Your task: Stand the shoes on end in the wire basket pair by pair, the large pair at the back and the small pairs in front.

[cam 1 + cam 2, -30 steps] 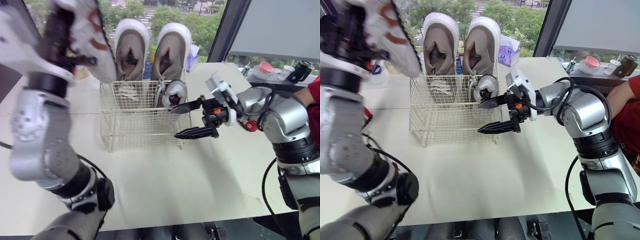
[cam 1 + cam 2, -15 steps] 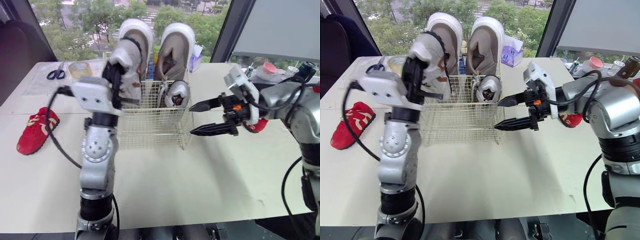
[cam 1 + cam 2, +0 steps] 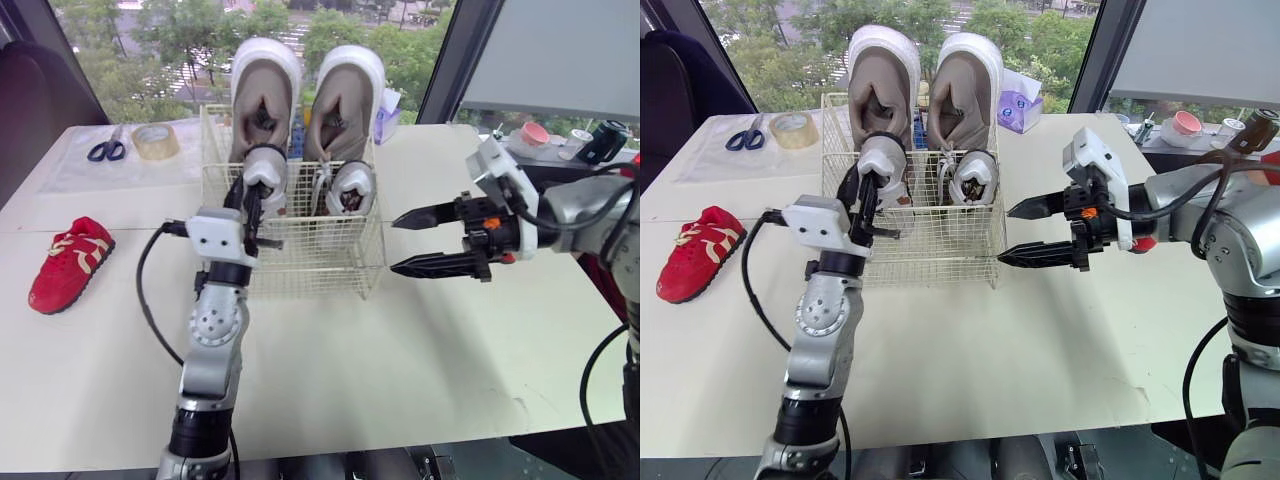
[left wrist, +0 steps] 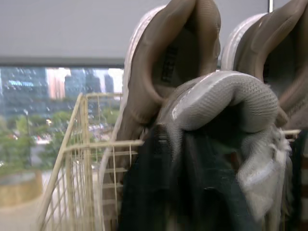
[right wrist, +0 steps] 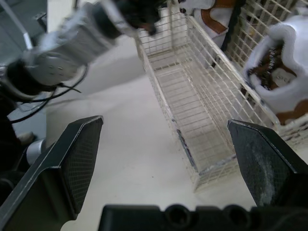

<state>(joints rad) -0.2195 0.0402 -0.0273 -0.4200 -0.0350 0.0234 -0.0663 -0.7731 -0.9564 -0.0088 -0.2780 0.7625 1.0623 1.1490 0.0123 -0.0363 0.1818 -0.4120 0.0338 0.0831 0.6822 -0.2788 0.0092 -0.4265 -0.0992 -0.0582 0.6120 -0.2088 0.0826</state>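
Releasing the small grey shoe (image 3: 265,172) upright from my left gripper (image 3: 252,205), I have it at the wire basket's (image 3: 300,270) front-left slot, just beside its mate (image 3: 350,188) and before the 2 large shoes (image 3: 262,90). My right gripper (image 3: 394,244) hangs spread wide and empty, right of the basket.

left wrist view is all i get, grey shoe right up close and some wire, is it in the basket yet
Observer: Mostly. The left gripper is releasing the grey shoe on end in the basket, in front of the left large shoe.
Operator: its mate?
Observer: The mate stands at the same level, in front of the right large shoe.
Operator: right gripper in the way?
Observer: No. The right gripper is open, off the basket's right side.
Operator: any shoes out?
Observer: A red shoe lies on the table, left of the basket.
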